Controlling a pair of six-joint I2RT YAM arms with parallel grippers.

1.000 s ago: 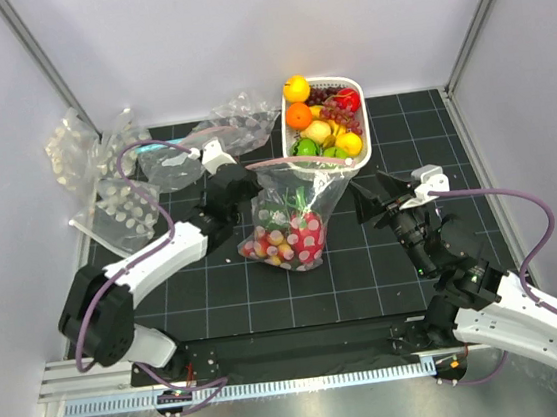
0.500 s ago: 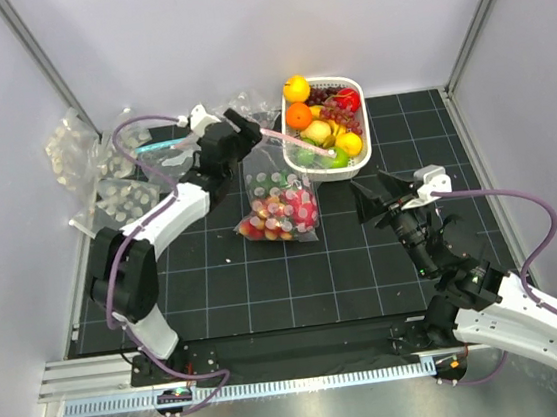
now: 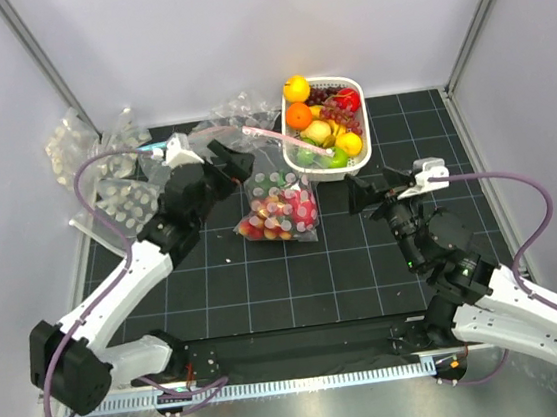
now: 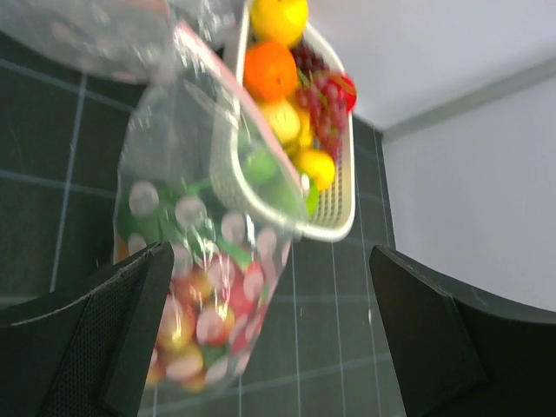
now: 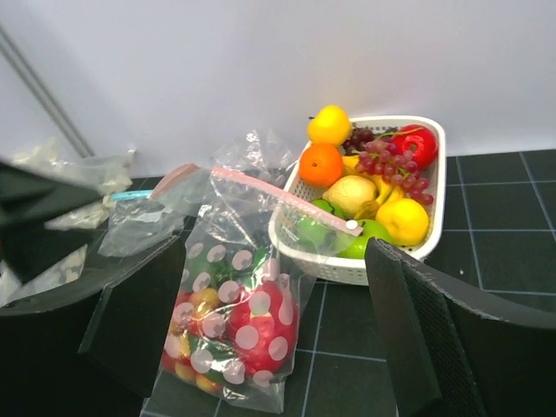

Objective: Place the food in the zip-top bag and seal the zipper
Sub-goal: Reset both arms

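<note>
The zip-top bag [image 3: 279,208] lies on the dark mat, its upper part leaning on the white basket [image 3: 362,118]. The food [image 5: 261,321] sits inside it: small round red-and-yellow fruits, a pink fruit and green leaves. The pinkish zipper [image 3: 286,142] runs as one strip from the bag's left corner onto the basket's rim [image 5: 347,261]. My left gripper [image 3: 234,171] hovers open just left of the bag and holds nothing; its wrist view shows the bag [image 4: 200,261] between the spread fingers. To the bag's right, my right gripper [image 3: 356,198] stands open and apart from it [image 5: 239,321].
The basket holds orange, yellow and green round fruits and dark grapes [image 3: 333,112]. Plain and dotted clear bags [image 3: 104,178] are heaped at the back left, one with a light blue strip [image 3: 151,149]. Grey walls close in on three sides.
My left gripper let go of the bag's mouth, opened wide and drew back to the left. The bag sank onto the mat against the basket. My right gripper opened wider.
</note>
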